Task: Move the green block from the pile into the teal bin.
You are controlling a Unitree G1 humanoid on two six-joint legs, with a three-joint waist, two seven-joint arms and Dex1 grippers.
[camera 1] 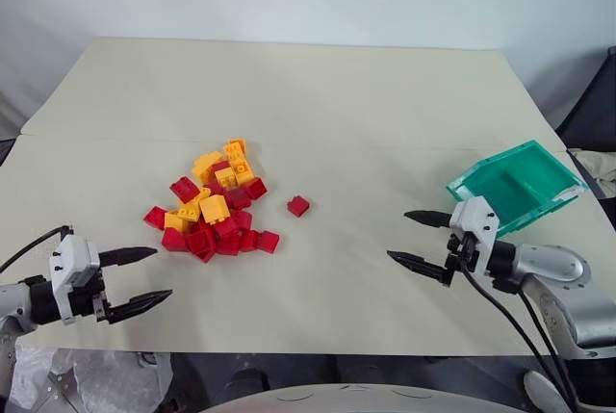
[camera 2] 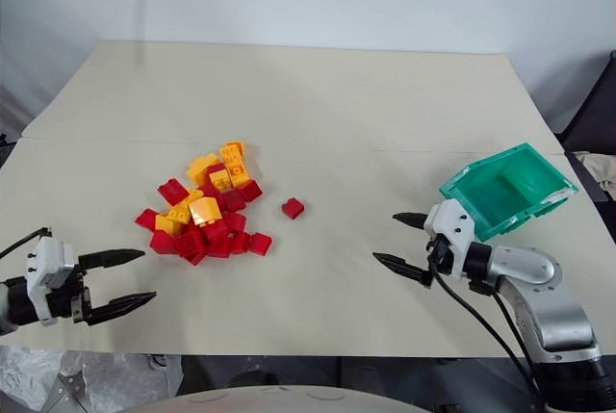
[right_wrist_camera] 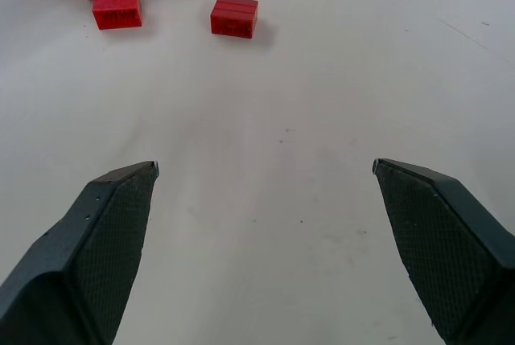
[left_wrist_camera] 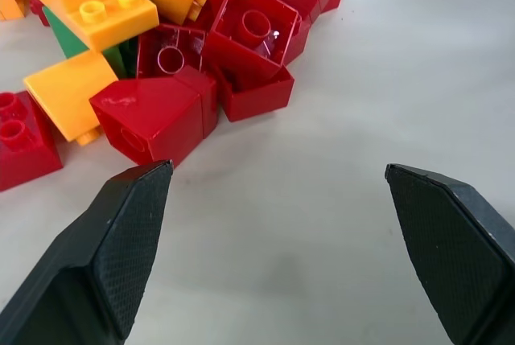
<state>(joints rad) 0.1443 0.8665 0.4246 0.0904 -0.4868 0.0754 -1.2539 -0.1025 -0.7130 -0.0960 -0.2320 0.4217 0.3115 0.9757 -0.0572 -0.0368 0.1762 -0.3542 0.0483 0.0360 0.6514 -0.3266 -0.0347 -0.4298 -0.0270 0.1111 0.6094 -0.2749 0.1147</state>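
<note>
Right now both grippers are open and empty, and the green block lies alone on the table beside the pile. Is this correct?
Not quite. The brick lying alone is red. The green block is wedged in the pile under yellow-orange bricks, as the left wrist view shows. The left gripper and the right gripper are indeed open and empty.

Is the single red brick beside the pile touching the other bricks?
No, the single red brick lies apart from the pile, with bare table between them.
</note>
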